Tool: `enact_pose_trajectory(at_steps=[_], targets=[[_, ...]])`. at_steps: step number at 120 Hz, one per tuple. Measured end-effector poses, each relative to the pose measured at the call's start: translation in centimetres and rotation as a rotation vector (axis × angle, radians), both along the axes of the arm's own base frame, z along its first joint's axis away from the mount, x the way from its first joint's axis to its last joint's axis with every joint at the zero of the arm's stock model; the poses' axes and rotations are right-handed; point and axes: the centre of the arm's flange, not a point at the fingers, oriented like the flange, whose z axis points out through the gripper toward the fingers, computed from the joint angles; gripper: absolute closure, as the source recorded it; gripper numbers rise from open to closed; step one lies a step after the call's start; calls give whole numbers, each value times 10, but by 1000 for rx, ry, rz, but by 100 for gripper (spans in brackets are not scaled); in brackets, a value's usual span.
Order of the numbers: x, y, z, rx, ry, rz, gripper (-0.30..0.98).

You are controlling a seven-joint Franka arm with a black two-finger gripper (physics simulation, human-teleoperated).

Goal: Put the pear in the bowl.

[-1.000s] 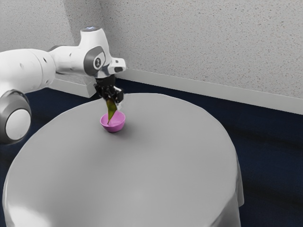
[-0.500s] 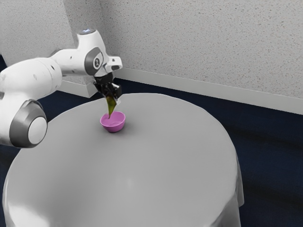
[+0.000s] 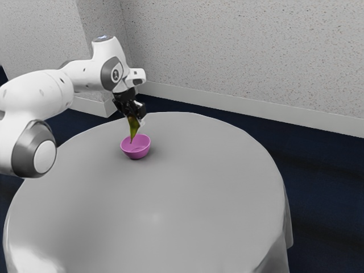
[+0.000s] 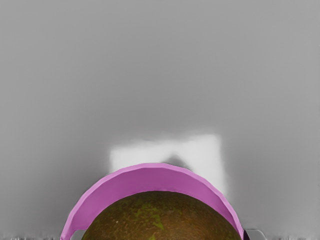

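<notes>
- Now the pincer (image 3: 134, 115) has the pear (image 3: 133, 128) pinched between its fingers, a little higher than a second ago; over the last half second the two have hardly moved.
- The pear hangs narrow end down, tilted slightly. Its tip looked deeper in the bowl a second ago; now it shows against the bowl's inside near the back rim, and whether it is below the rim I cannot tell.
- Just under it, the pink bowl (image 3: 136, 154) stands upright where it stood before, so the small lift seems not to have dragged it. In the wrist view its rim curves around the pear's round upper end, which suggests the aim is roughly right.
- The pear is not yet resting in the bowl, so the placing is nearly done but unfinished. The next move probably calls for a short, straight lowering, then letting go; released too high or off centre, it could knock the rim or tip the bowl.
- Beyond the bowl, the bench (image 3: 187, 196) gives way to dark floor (image 3: 310, 170) and a speckled wall (image 3: 244, 51).
</notes>
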Motion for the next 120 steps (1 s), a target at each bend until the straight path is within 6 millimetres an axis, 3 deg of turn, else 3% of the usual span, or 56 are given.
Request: enact_pose_trajectory(at_steps=[20,48,84,94,107,120], targets=[[-7,0,-6,-15,40,-4,43],[-10,-1,-8,-27,59,-20,16],[-10,-6,-7,-35,63,-42,4],[-12,-11,16,-37,51,-54,3],[-26,-20,74,-42,37,-71,2],[-56,-66,117,-48,70,-130,1]])
